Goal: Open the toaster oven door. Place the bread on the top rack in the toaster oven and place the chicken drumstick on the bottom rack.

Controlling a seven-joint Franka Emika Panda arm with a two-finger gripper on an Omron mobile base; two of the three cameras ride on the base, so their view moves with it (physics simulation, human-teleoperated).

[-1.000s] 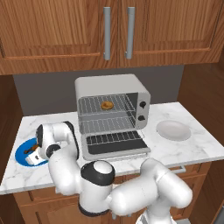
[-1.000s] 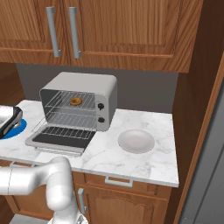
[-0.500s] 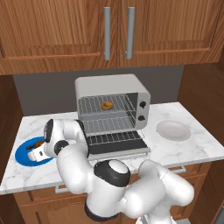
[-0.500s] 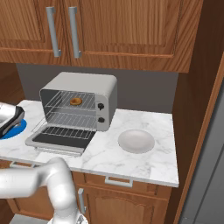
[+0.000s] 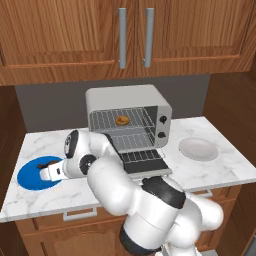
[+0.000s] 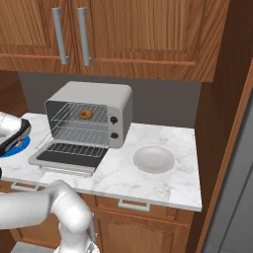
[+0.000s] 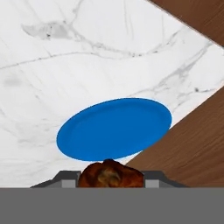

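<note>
Toaster oven [image 5: 127, 107] — you have it at the back of the marble counter [image 5: 215, 172], silver-grey, two knobs on its right panel. Toaster oven door [image 5: 142, 162]: folded fully down on its lower hinge, lying flat toward you.

Top rack [image 5: 120, 120]: carries the bread [image 5: 122, 120], a small round golden piece sitting near the rack's middle; you also see it in the right base view [image 6: 85, 114].

Bottom rack [image 5: 131, 140]: bare wire in both base views.

Gripper [image 5: 47, 173]: you find it left of the oven, just above the blue plate [image 5: 30, 175], hand lying roughly level and pointing left. In the hand view its fingers [image 7: 65, 178] are pressed in on the chicken drumstick [image 7: 110, 175] — the brown-orange meat sits between the two tips, so you can count it as clamped and lifted clear of the plate.

Blue plate, hand view [image 7: 114, 129]: nothing on it, resting on the marble near the counter's edge.

White plate [image 5: 198, 149]: right of the oven, well apart from it.
</note>
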